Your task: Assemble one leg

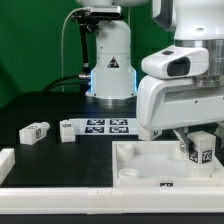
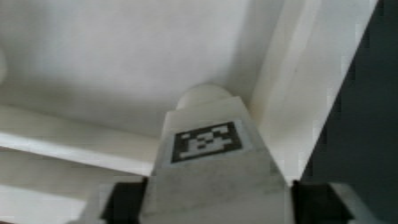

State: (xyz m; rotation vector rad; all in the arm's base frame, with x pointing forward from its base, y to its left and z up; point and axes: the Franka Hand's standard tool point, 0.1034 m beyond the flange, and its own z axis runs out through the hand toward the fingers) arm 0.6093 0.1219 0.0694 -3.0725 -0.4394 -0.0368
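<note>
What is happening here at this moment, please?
The Franka arm's gripper holds one white leg, a stubby peg with a black-and-white tag, over the large white square rimmed panel, near a corner by the raised rim. In the wrist view the leg's tip points into that corner; whether it already touches cannot be told. Two more legs lie loose on the dark table, at the exterior view's left, beside the marker board.

Exterior view: low, near table height, facing across the dark table [image 1: 40, 105] toward the arm's base [image 1: 110, 70], mid-distance. Wrist view: very close, looking down along the gripper [image 2: 214, 195]. Shared: tagged leg [image 1: 198, 150] [image 2: 210, 135], white panel [image 1: 150, 165] [image 2: 107, 110].
</note>
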